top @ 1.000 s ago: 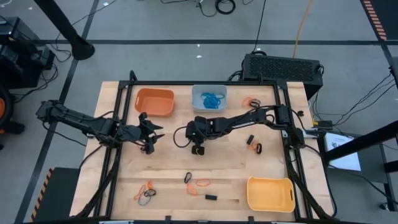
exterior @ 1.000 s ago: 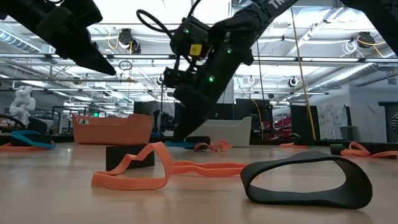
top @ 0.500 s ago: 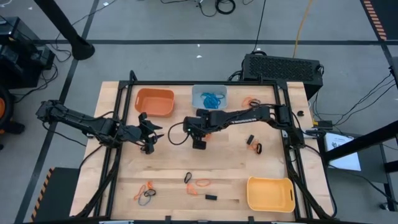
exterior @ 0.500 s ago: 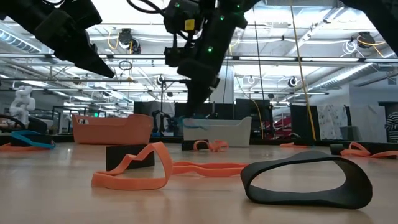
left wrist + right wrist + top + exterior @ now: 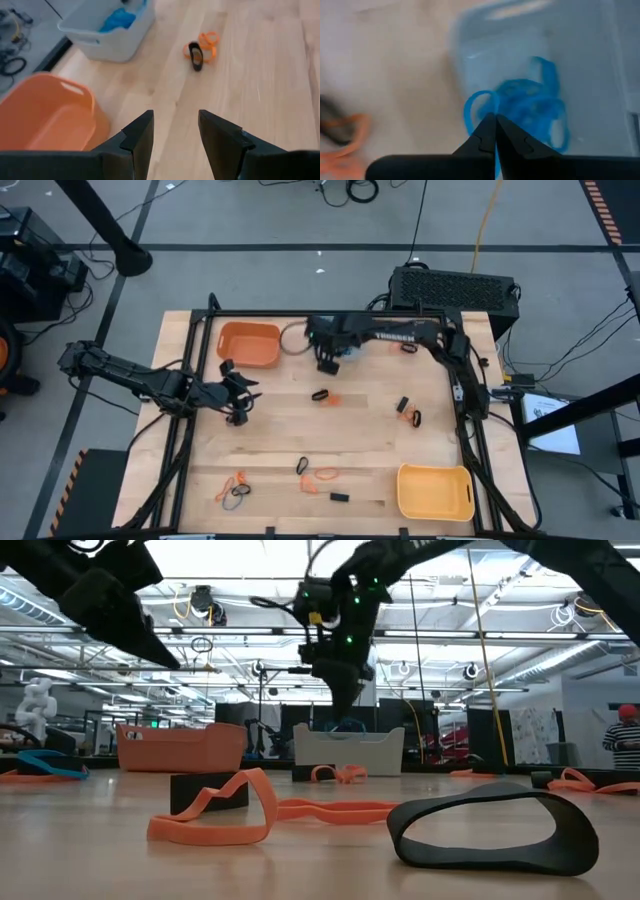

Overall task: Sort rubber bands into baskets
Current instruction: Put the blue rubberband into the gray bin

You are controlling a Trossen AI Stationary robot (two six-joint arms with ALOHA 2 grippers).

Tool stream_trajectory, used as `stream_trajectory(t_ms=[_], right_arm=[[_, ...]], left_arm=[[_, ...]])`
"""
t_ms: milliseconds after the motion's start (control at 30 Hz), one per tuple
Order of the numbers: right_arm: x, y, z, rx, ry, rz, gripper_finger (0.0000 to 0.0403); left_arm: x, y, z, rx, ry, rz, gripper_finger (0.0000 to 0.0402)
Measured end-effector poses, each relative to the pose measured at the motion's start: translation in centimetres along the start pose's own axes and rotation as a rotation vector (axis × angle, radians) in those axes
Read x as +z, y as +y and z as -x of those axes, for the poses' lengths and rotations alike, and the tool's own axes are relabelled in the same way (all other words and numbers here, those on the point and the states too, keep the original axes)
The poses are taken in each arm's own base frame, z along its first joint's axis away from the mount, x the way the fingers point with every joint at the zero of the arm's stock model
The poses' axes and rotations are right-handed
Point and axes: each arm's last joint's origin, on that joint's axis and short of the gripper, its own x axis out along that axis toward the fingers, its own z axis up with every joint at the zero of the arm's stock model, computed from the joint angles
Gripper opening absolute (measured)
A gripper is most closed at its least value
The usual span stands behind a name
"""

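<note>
My right gripper (image 5: pixel 326 362) is above the pale blue-grey basket (image 5: pixel 352 352), shut on a blue rubber band (image 5: pixel 470 107). In the right wrist view the basket (image 5: pixel 590 75) holds a heap of blue bands (image 5: pixel 535 112). In the low view the right gripper (image 5: pixel 345 700) hangs above the basket (image 5: pixel 350 752). My left gripper (image 5: pixel 240 392) is open and empty, raised near the orange basket (image 5: pixel 248 345). The left wrist view (image 5: pixel 175 125) shows bare wood between the fingers. A black and an orange band (image 5: pixel 322 395) lie mid-table. My right gripper pinches a blue band loop (image 5: pixel 481 100) between its two fingertips, pointing down from above. The loop hangs below the fingers, clear of the table, over the basket's edge and its heap of blue bands.
The yellow basket (image 5: pixel 435 490) stands at the near right. Loose bands lie at the right (image 5: pixel 408 412), far right (image 5: pixel 405 345) and near edge (image 5: pixel 320 473), (image 5: pixel 233 490). In the low view an orange band (image 5: pixel 230 810) and a black band (image 5: pixel 490 830) lie close.
My right gripper has risen from mid-table and gone toward the far edge, carrying the blue band to above the pale basket. A black and an orange band stay where it was. My left gripper has kept still.
</note>
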Motion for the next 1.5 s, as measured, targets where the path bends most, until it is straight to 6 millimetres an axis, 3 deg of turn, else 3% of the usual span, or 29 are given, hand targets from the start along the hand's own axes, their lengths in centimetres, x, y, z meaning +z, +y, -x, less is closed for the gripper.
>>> stream_trajectory(t_ms=[167, 333, 633, 967, 1133, 1400, 1500], right_arm=[[-0.2, -4.1, -0.9, -0.031, 0.006, -0.151, 0.0], [-0.6, -6.4, -1.4, -0.044, 0.022, -0.248, 0.0], [-0.6, -6.6, -1.4, -0.043, 0.023, -0.252, 0.0005], [-0.7, -6.6, -1.4, -0.042, 0.038, -0.237, 0.009], [-1.8, -7.2, -0.8, 0.001, 0.162, -0.161, 0.0114], [-5.3, -13.5, 2.7, -0.021, 0.302, -0.302, 0.0116], [-7.1, -15.8, 3.1, -0.035, 0.313, -0.398, 0.0116]], left_arm=[[-0.2, 0.0, 0.0, 0.0, 0.016, 0.001, 0.0164], [-0.2, 0.0, 0.0, -0.002, 0.016, 0.002, 0.0164], [-0.2, -0.1, 0.0, -0.038, 0.025, -0.001, 0.0164], [-0.2, -0.1, 0.0, -0.038, 0.026, -0.006, 0.0164], [-0.2, -0.1, 0.0, -0.039, 0.027, -0.006, 0.0164], [-0.2, -0.2, 0.0, -0.068, 0.031, -0.028, 0.0164], [-0.2, -0.1, 0.0, -0.067, 0.028, -0.064, 0.0164]])
